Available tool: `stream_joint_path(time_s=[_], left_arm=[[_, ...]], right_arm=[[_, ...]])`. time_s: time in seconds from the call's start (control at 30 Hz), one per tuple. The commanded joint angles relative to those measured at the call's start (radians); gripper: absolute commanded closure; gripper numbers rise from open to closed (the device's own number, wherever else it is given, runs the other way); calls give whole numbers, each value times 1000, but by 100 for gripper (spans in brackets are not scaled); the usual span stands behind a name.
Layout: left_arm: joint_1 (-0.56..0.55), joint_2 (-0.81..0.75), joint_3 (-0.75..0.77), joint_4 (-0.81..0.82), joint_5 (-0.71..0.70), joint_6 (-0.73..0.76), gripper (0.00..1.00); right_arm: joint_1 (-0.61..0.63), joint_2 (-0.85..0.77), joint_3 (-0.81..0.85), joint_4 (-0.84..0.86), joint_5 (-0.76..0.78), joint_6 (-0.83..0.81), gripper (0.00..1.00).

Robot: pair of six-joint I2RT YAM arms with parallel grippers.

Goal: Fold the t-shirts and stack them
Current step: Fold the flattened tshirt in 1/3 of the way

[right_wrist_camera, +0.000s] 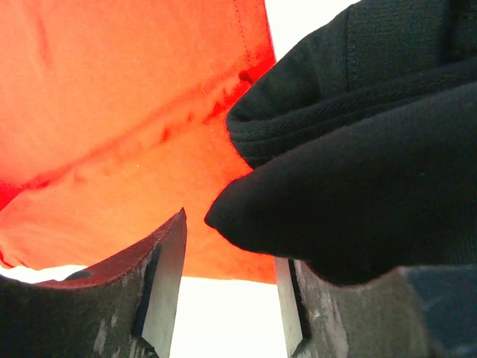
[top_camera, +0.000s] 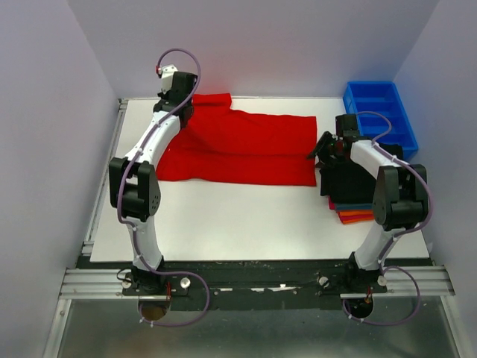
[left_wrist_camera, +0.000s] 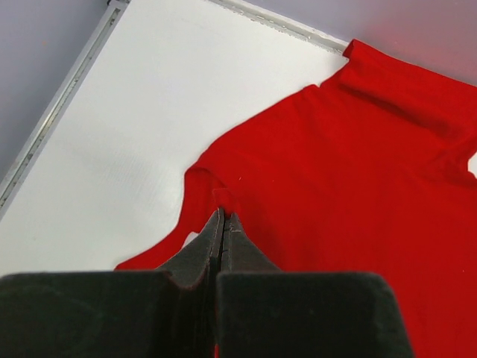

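Top external view puts the folded stack (top_camera: 350,190) nearest, just right of the red t-shirt (top_camera: 246,149) lying on the counter (top_camera: 246,224), the spread right end effector (top_camera: 323,145) at its right hem and, farther left, the left end effector (left_wrist_camera: 223,216) pressed together on nothing above the cloth, so folding seems barely begun, needing a right-hem grip next.
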Motion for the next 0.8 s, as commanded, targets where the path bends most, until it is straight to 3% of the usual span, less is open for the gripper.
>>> stream_joint_path(time_s=[0.0,0.2,0.23,0.3,0.33,0.5,0.6,0.67,0.77], left_arm=[[5,97,72,-5,36,10,100],[5,197,143,-8,69,-6,99],[5,209,154,-7,83,-6,90],[6,240,193,-18,118,-3,61],[8,256,229,-48,122,-4,52],[22,214,272,-113,122,-12,32],[29,87,122,-67,116,-29,25],[42,-24,-19,-18,114,-56,1],[65,-131,-177,33,145,-72,1]], right_arm=[[2,-52,3,19,6,-24,42],[20,-118,-34,45,9,-40,41],[25,-126,-43,54,1,-45,41],[39,-138,-62,74,-12,-48,41],[43,-146,-72,82,-15,-48,41],[80,-225,-166,129,14,-54,41],[123,-299,-218,143,76,-53,42],[146,-334,-252,143,106,-36,43],[172,-382,-313,157,135,-8,48]])
